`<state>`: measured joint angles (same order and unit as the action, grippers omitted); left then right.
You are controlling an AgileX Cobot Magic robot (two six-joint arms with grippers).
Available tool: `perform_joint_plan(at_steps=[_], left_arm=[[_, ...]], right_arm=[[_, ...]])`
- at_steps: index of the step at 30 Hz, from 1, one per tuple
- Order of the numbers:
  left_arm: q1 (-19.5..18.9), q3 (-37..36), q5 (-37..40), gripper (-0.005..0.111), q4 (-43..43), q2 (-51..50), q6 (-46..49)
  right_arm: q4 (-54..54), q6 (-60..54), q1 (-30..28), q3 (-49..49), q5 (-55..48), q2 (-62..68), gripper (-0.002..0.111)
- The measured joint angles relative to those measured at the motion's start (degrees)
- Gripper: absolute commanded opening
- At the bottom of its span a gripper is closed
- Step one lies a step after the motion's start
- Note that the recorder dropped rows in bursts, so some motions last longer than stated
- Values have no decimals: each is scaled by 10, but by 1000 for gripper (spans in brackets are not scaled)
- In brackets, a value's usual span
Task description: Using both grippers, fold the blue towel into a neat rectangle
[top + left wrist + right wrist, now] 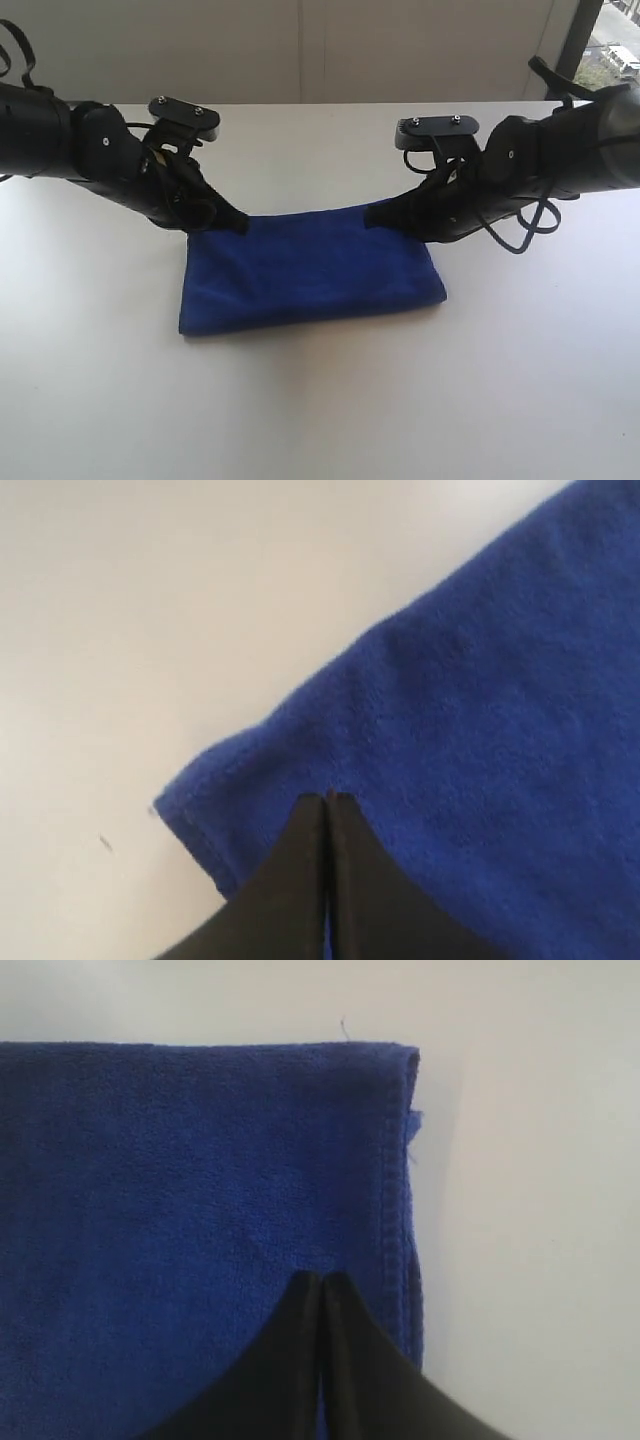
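White desk (320, 420) fills the front, toward 6 o'clock; on its middle rests the blue towel (310, 270), which looks folded to a thick rectangle, its long axis running from 9 to 3 o'clock; the left gripper (238, 222) stands at its 10 o'clock corner and the right gripper (374, 212) at its 2 o'clock corner, each arm equally near its own end; both pairs of jaws are closed, tips hovering above the cloth, and the towel stretches away from them toward 6 o'clock; whether a layer is pinched I cannot tell.
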<state>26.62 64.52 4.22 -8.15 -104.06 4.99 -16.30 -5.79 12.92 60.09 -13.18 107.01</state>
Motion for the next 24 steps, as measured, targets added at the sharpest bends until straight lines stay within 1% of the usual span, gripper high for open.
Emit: perform_joint_plan(at_steps=[11, 19, 24], left_arm=[[-2, 0, -77, 0, 0, -66, 7], [-23, 0, -91, 0, 0, -83, 14], [-24, 0, -87, 0, 0, -55, 14]], right_arm=[[1, -1, 0, 0, -3, 0, 0], [1, -1, 0, 0, -6, -1, 0], [1, -11, 0, 0, -10, -4, 0]])
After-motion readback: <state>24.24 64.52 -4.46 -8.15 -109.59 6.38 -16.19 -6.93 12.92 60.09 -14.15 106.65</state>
